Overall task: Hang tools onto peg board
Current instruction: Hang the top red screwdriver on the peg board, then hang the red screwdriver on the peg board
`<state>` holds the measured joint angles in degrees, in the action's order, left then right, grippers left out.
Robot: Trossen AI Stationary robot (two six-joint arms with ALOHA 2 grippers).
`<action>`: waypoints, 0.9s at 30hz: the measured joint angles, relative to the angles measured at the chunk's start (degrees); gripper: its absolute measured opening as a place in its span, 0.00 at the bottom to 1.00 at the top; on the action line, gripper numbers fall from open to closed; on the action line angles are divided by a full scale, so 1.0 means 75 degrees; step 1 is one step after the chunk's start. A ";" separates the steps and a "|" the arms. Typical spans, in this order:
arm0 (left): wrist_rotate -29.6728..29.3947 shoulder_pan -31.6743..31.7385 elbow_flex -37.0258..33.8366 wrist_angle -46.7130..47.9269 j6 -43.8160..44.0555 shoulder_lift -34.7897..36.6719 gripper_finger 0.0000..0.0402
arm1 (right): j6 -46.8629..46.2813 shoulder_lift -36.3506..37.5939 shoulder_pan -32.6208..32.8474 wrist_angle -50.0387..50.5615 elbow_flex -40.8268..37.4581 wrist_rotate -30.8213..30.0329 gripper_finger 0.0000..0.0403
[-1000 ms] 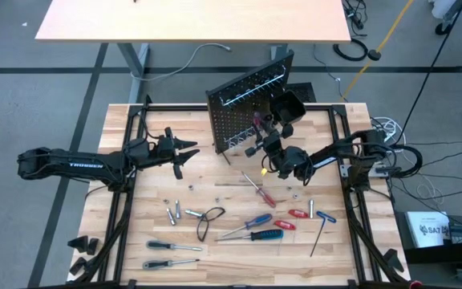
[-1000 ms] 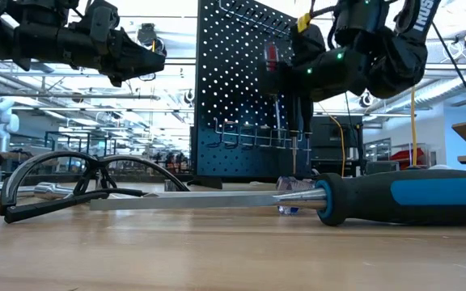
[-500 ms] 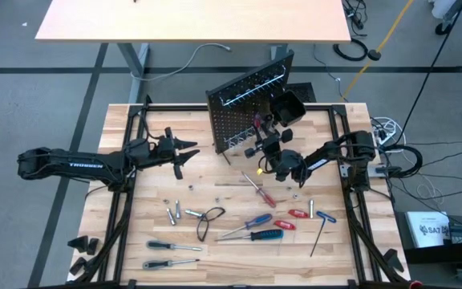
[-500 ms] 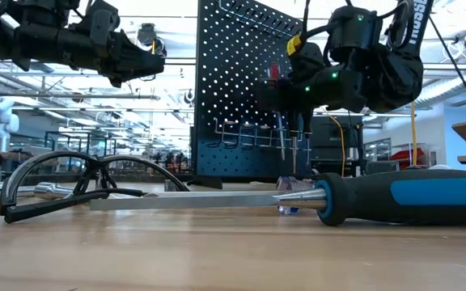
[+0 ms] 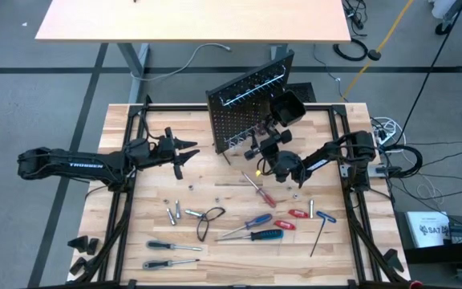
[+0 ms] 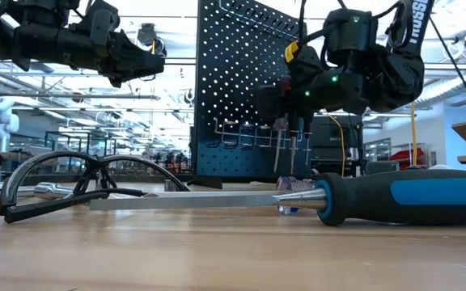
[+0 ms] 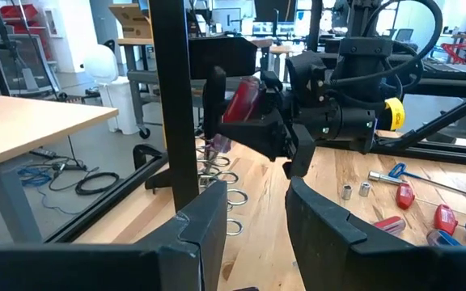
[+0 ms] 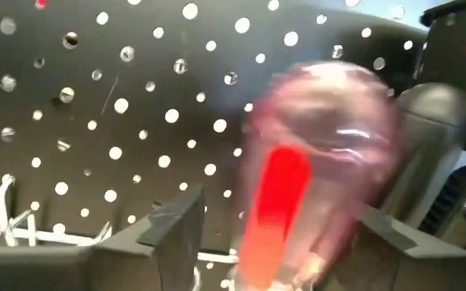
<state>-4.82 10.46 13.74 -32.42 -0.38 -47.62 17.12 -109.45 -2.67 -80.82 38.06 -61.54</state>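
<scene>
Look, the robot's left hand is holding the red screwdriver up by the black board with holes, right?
Not quite: it is the right hand that is letting go of the red screwdriver by the peg board, as the high view shows. The left hand hangs open and empty, off to the board's side.

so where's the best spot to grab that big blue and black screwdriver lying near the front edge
Probably the blue-and-black screwdriver is best taken at its thick handle, from straight above, fingers straddling it crosswise. It lies flat on the table with its thin shaft pointing left, and the handle's sides look clear.
</scene>
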 joint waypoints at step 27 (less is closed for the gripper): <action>0.0011 0.0000 0.0000 0.0111 0.0006 0.0000 0.32 | 0.0662 0.0023 0.2224 0.0636 0.0000 -0.1428 0.57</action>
<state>-4.74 10.46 13.74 -31.59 -0.34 -47.62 22.09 -109.27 14.01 -76.05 38.06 -72.25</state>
